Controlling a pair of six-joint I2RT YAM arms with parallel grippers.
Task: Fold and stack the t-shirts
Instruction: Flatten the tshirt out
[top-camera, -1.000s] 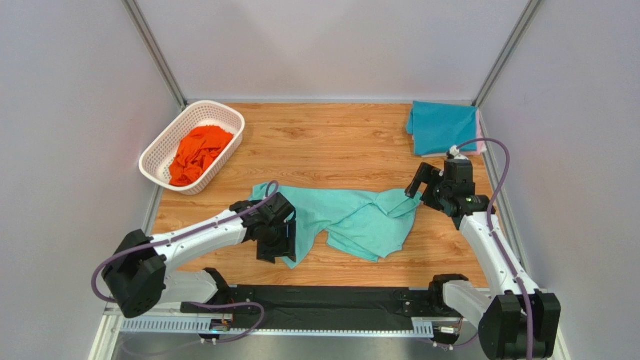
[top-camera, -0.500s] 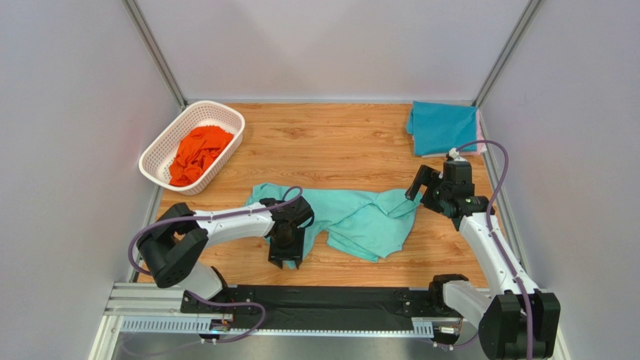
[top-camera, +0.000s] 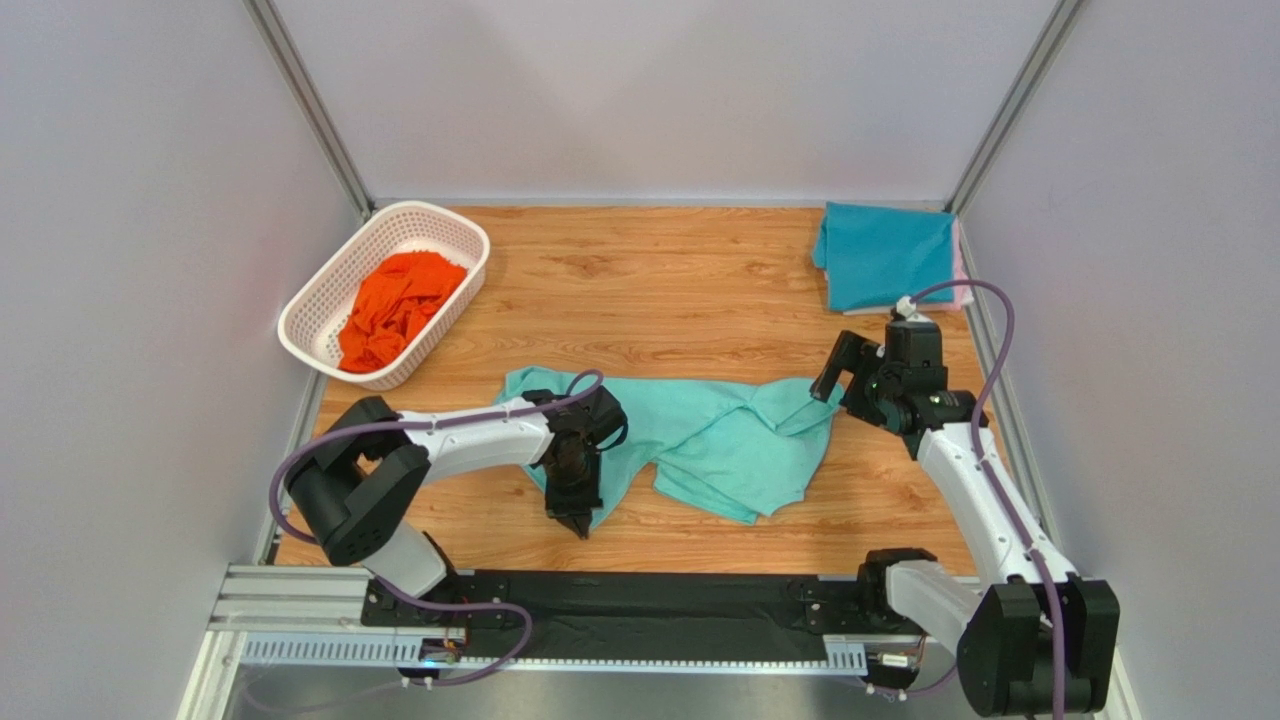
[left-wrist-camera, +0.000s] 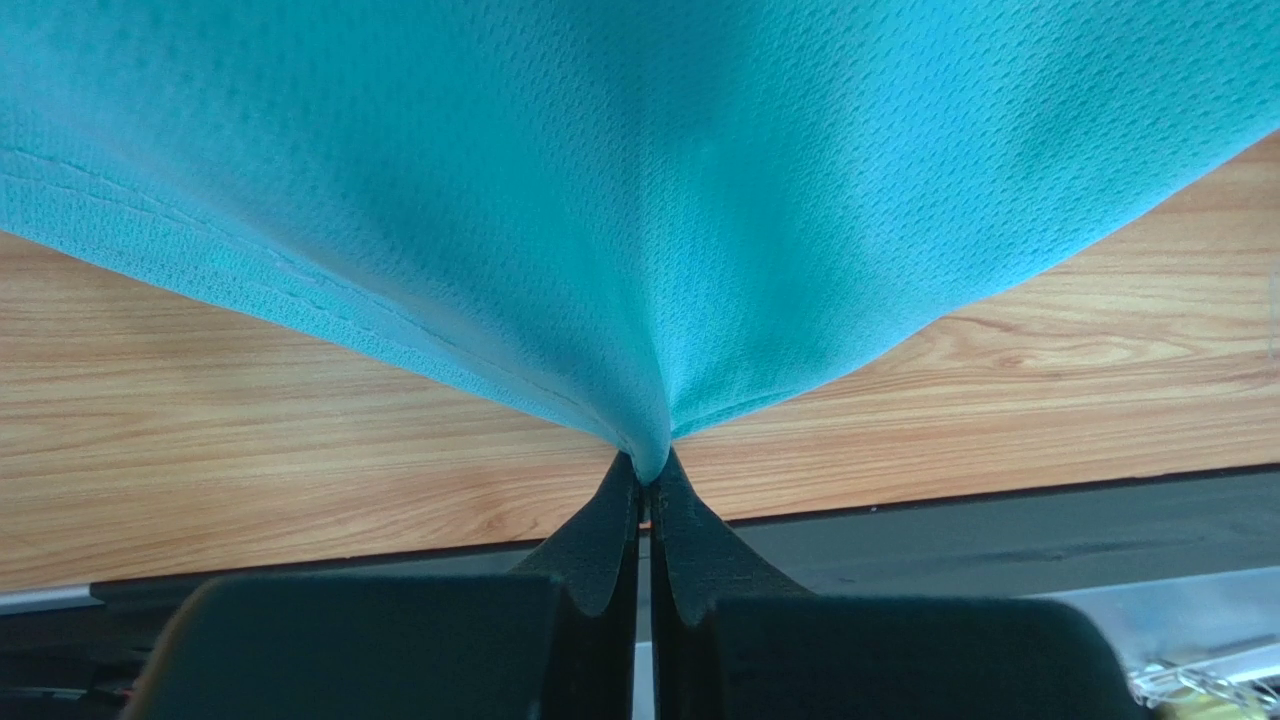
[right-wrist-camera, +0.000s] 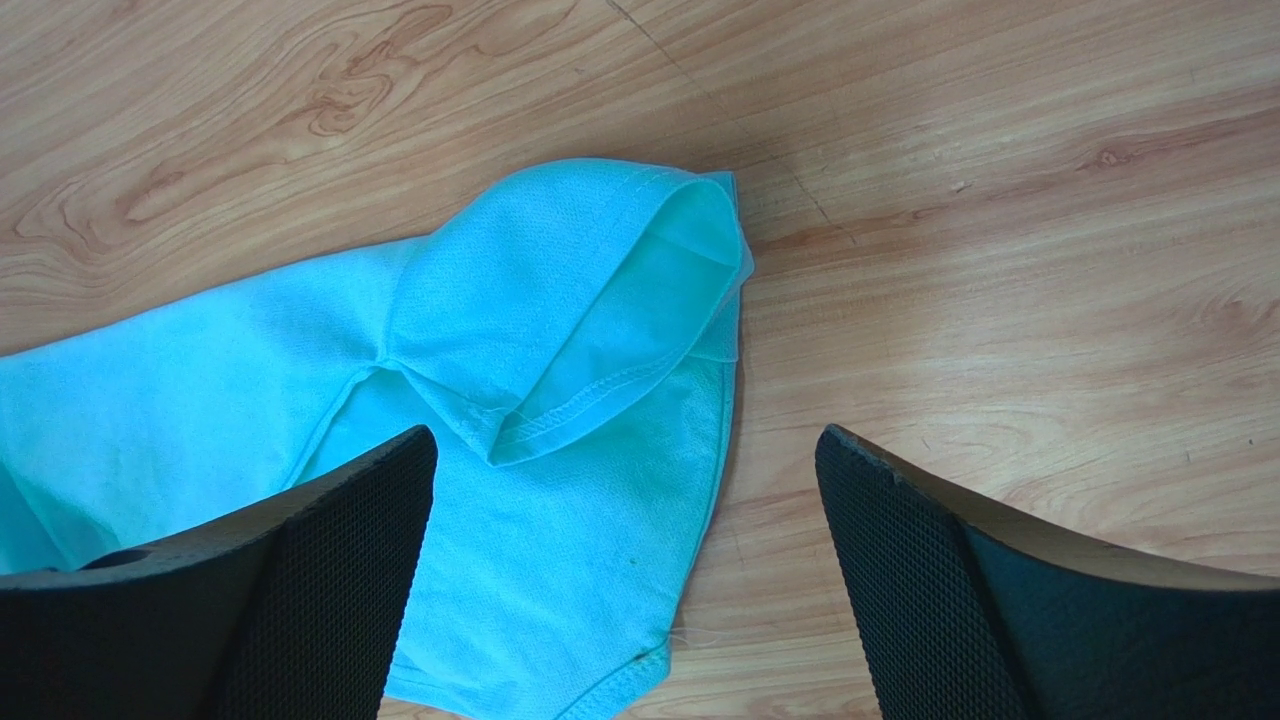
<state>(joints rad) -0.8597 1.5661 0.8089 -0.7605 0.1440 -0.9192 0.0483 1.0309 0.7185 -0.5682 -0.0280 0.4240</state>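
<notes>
Wood tabletop, grey walls round it. Mint-green tee lies rumpled mid-table, long axis roughly left-right, spanning between my two claws. My left claw is clamped on a pinch of its near-left edge, cloth tenting up from the tips. My right claw hangs with jaws wide apart just over the tee's right end; the sleeve opening sits right below, slightly left of centre, so the right arm is the nearer one for that end. Hem or sleeve in the left pinch? Can't tell, since my own arm covers that side from above. Folded teal tee is far right with a sliver of pink tee beneath, mostly hidden. Orange tee is bunched in the white basket.
</notes>
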